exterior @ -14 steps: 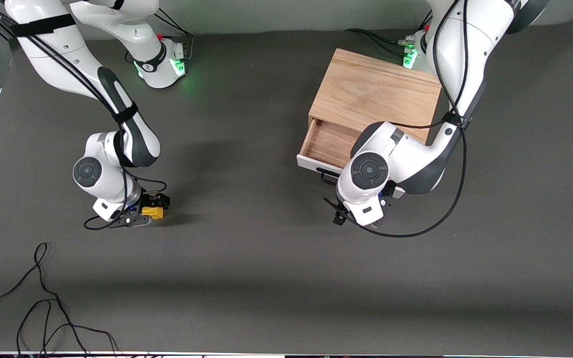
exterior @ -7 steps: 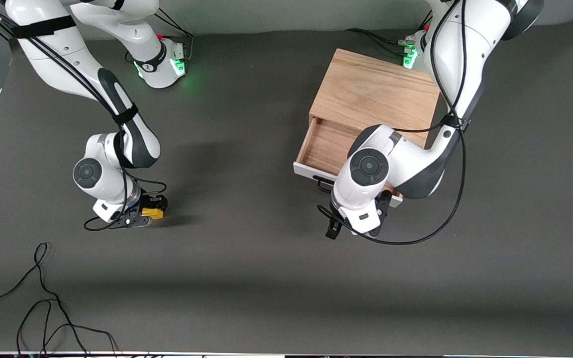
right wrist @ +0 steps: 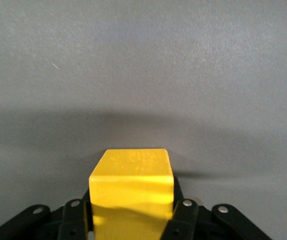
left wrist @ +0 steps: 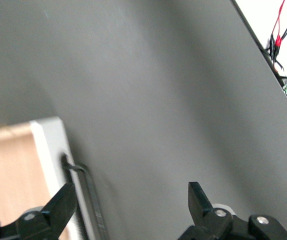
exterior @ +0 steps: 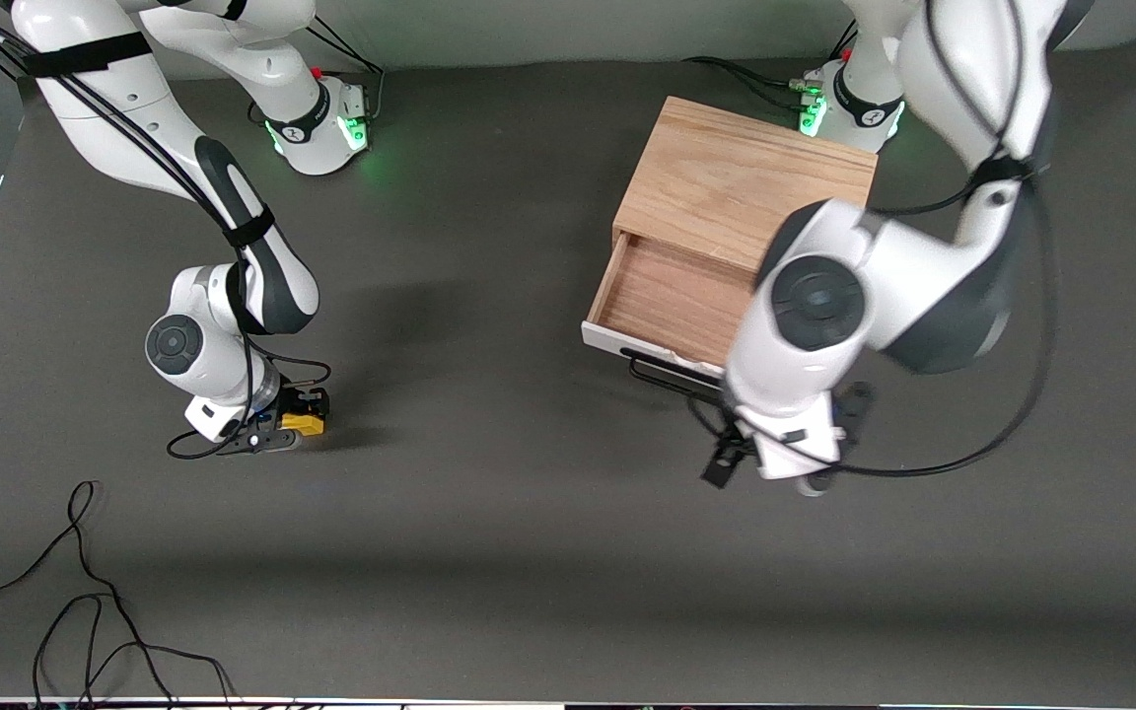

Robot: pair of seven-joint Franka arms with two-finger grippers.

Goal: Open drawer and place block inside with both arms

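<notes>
Since the earlier frames, the left arm has been lifted and swung away from the drawer front toward its own end of the table, while the drawer (exterior: 672, 301) has been drawn slightly farther out of the cabinet (exterior: 745, 182) and now stands open, its wooden floor bare. The left gripper (left wrist: 128, 205) is seen with its fingers spread wide and nothing between them, hanging over the bare table just in front of the black bar handle (exterior: 662, 373); the handle has evidently been let go so that the opening is left free. At the right arm's end of the table, well apart from the cabinet, the right gripper (exterior: 287, 426) has been closed over the same interval and is now clamped on the block (exterior: 303, 423), whose yellow faces are pinched between the two fingers (right wrist: 181, 215) in the right wrist view. The block appears to be resting on the table or barely above it, with its shadow cast directly beside it, so a lift is judged not yet to have begun. A carry across the table to the open drawer is what remains, and the raised left arm would need to be kept clear of that path.
</notes>
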